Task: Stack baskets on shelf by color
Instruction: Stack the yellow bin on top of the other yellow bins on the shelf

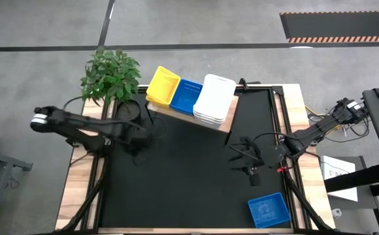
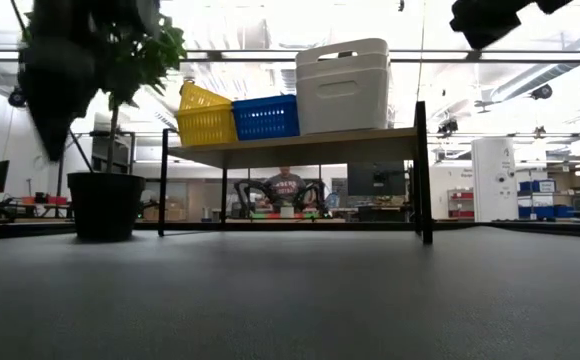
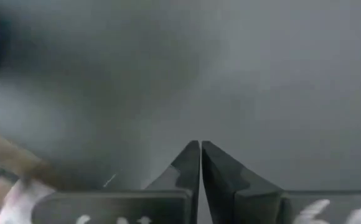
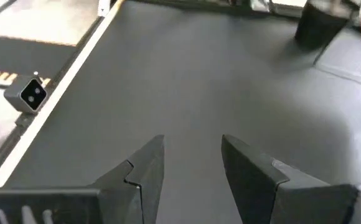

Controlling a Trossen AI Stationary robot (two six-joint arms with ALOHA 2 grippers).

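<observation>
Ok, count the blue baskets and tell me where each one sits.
2 visible: one blue basket on the shelf between yellow and white, one blue basket on the table's near right corner. More may be nested unseen.

No legible text, label, brand or number can be made out anywhere. Faint marks are seen on a white sheet (image 1: 338,171) lying just beside the desk (image 1: 305,124), past its right rim, but they cannot be read.

Matt black tabletop (image 4: 187,93) under the open right gripper (image 4: 193,163); plastic baskets (image 1: 191,96) sit beyond it on a wood-grain shelf (image 1: 223,125).
</observation>
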